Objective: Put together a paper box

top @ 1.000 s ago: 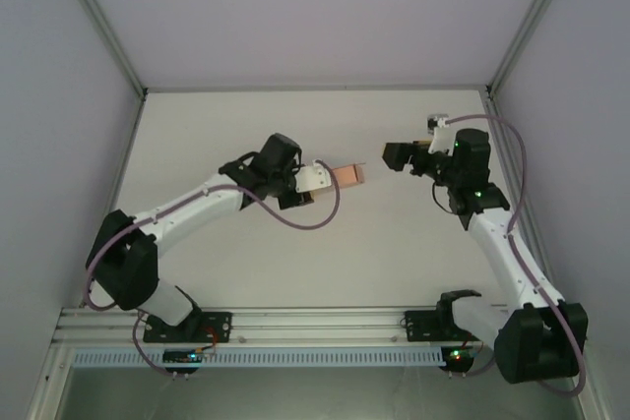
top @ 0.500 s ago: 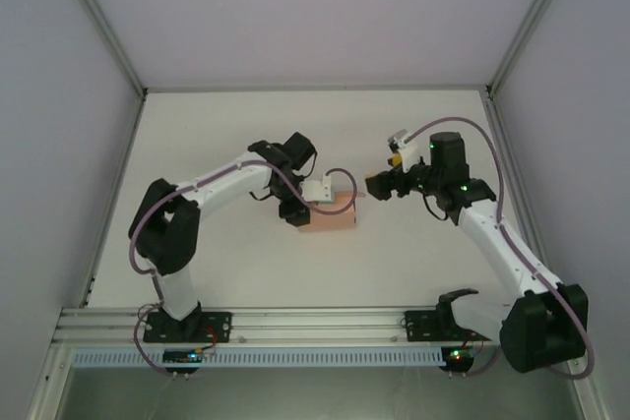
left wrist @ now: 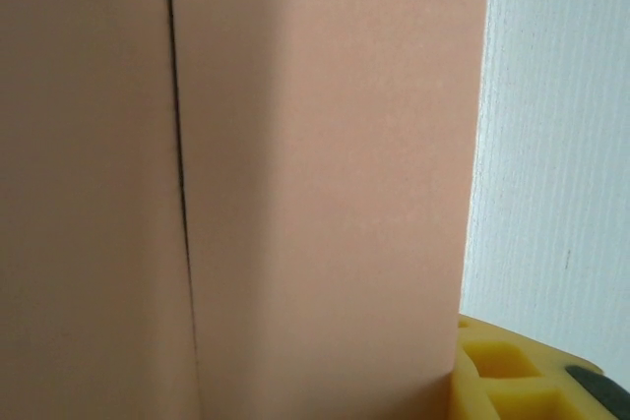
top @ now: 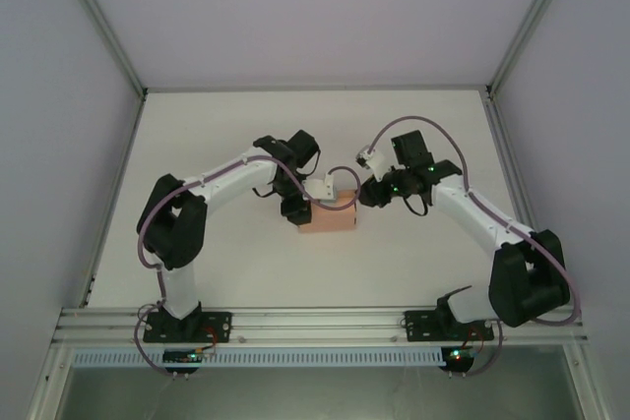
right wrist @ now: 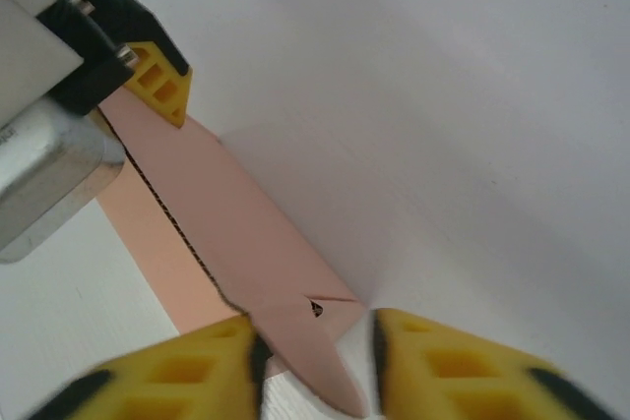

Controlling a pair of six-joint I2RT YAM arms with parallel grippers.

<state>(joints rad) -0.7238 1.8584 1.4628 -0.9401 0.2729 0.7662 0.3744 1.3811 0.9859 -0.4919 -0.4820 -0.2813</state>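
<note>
paper box (top: pixel 335 221) in left gripper (top: pixel 317 204)

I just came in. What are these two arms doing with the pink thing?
They are assembling a salmon-pink paper box. The left hand holds it on the white table. The right hand is at its end, with a yellow finger on each side of a pointed flap. Whether it grips the flap yet is unclear.
</note>
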